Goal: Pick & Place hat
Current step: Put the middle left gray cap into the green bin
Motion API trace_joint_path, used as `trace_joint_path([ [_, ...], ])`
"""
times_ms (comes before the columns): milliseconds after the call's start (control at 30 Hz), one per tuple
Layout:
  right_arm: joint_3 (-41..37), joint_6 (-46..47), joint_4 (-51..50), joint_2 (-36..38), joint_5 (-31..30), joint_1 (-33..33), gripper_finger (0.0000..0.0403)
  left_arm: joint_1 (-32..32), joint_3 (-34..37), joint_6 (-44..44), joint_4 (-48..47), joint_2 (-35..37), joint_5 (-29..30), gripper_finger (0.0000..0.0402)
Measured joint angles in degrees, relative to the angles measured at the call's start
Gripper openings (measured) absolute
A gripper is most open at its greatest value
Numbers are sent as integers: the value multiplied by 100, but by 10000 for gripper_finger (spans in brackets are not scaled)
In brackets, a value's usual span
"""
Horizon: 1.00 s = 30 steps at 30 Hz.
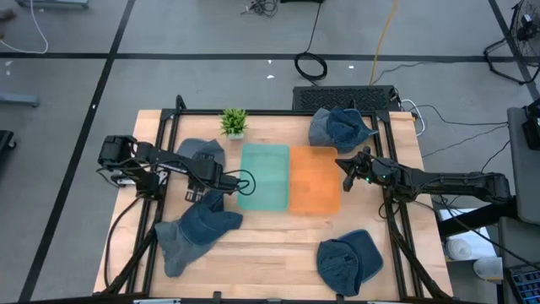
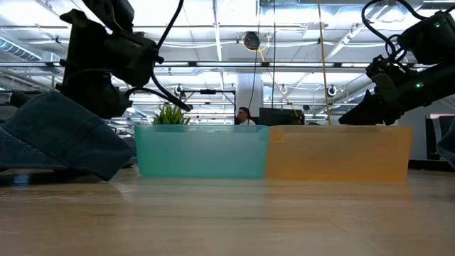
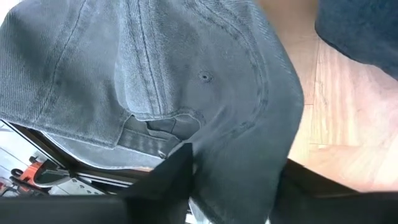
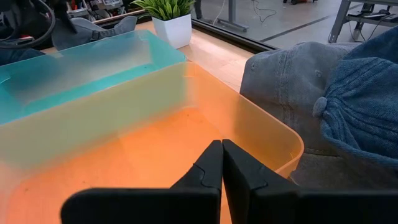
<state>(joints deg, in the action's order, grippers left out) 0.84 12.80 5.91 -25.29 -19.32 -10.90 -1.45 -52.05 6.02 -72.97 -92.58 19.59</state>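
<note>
At the table's left side the left gripper (image 1: 207, 192) sits low over a blue-grey denim cap (image 1: 198, 228) that lies spread near the back-left edge of the pale wooden table (image 1: 270, 253). In the left wrist view the cap's (image 3: 186, 81) cloth fills the frame, and one dark finger (image 3: 171, 177) lies against its folded rim with the fabric running down between the two fingers; whether they have pinched the cloth cannot be told. A second denim cap (image 1: 202, 152) lies just in front of this gripper, toward the table's front edge.

In the middle stand two shallow translucent bins touching side by side: a teal plastic bin (image 1: 264, 177) just beside the left gripper, and an orange plastic bin (image 1: 315, 179) on its right. Bare wood lies open in front of both bins, between the front caps.

The right gripper (image 1: 346, 171) hovers at the orange bin's right rim, its fingers (image 4: 211, 165) pressed together and holding nothing. A denim cap (image 1: 340, 128) lies at the back right, close behind that arm, and another denim cap (image 1: 348, 262) lies at the front right, well apart from it.
</note>
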Motion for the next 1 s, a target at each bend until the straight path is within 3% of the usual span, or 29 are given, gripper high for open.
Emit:
trace_joint_path([
  [400,2,0,0,-1,0,0,0,0,0,-61,141,0,-2,12],
  [567,0,0,0,2,-2,0,0,-1,-2,-219,26,0,25,9],
  [800,2,0,0,-1,-1,0,0,17,-159,-227,-641,51,616,5],
  [1000,0,0,0,2,-1,0,0,48,-279,-225,-816,381,609,4],
])
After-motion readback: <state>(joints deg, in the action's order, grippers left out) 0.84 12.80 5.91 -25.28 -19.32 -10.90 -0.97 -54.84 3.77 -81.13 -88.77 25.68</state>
